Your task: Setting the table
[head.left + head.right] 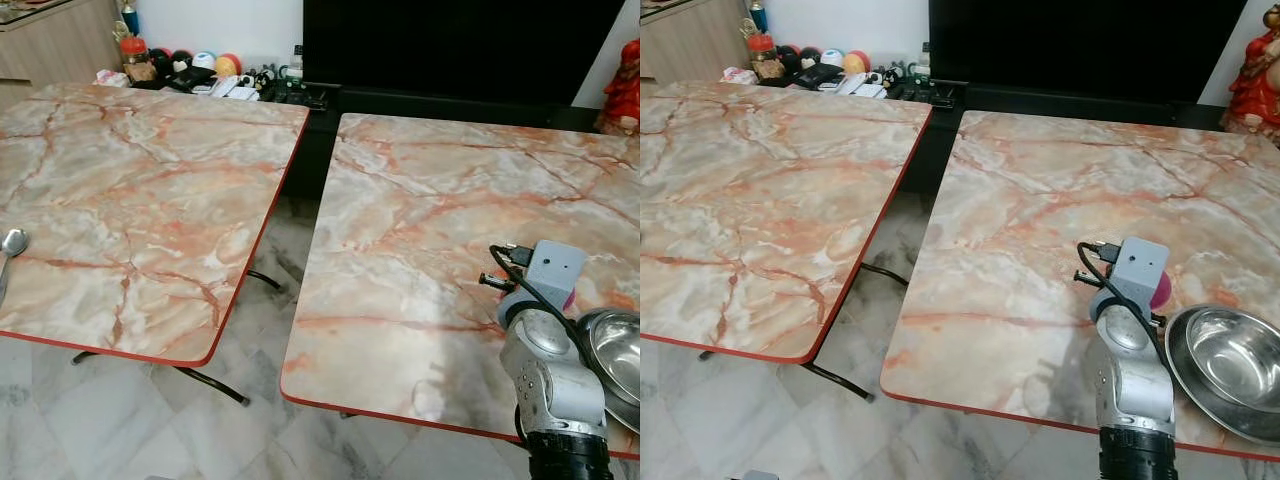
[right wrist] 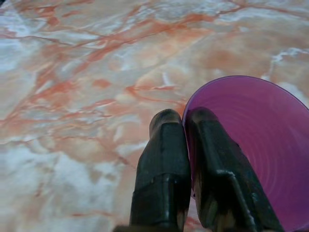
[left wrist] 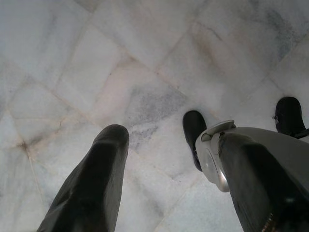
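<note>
Our right hand [image 2: 186,126] is clenched on the rim of a purple cup [image 2: 256,145], one finger inside the wall and one outside, holding it over the right marble bench [image 1: 1040,210]. Just beside our right arm, a steel bowl [image 1: 1237,352] rests on a steel plate [image 1: 1188,388] near the bench's front edge. Our left hand [image 3: 157,137] hangs spread wide above the floor [image 3: 145,58], holding nothing. A spoon [image 1: 11,243] lies on the left bench [image 1: 140,200].
</note>
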{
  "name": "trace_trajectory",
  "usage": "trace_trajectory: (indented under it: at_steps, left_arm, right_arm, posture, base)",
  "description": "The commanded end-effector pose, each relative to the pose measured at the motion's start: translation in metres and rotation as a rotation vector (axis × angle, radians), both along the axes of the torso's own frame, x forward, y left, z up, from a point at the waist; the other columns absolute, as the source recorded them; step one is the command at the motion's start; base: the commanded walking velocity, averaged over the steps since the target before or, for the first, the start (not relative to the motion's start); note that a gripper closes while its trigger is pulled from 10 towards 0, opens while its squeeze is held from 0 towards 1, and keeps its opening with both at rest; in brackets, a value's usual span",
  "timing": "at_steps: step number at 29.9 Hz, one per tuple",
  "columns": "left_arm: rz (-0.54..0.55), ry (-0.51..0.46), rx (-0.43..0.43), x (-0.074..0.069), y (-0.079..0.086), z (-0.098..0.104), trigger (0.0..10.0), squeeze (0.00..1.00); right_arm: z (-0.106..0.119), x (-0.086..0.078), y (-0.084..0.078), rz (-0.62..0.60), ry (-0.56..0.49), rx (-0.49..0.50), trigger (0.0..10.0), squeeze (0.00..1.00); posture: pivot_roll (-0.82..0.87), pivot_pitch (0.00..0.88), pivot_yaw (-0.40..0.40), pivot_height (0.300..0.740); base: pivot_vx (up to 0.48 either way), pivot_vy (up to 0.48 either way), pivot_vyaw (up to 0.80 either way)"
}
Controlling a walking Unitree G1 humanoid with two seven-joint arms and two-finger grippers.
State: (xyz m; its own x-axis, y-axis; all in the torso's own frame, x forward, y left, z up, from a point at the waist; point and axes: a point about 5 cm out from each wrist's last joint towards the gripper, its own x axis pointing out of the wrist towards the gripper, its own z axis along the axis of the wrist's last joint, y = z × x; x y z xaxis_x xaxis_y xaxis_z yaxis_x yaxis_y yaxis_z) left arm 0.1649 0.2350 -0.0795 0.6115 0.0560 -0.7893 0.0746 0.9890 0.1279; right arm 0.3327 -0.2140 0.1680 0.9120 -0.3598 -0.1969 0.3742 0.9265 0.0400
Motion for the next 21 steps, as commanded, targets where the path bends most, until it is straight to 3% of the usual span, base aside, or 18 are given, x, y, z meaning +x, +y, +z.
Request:
trace_trajectory:
  at_steps: [1, 21]
  left_arm:
    - [0.012, 0.037, -0.005, -0.008, 0.002, -0.004, 10.0, 0.00]
    - [0.010, 0.041, -0.017, -0.008, -0.003, -0.005, 10.0, 0.00]
  right_arm:
    - [0.006, -0.004, 0.000, -0.002, -0.015, -0.003, 10.0, 0.00]
    - [-0.002, -0.016, -0.003, -0.020, 0.053, -0.008, 10.0, 0.00]
  posture:
    - [-0.07, 0.125, -0.015, 0.740]
    - [-0.07, 0.115, -0.020, 0.740]
  base:
    - [0.000, 0.000, 0.00]
    - [0.000, 0.000, 0.00]
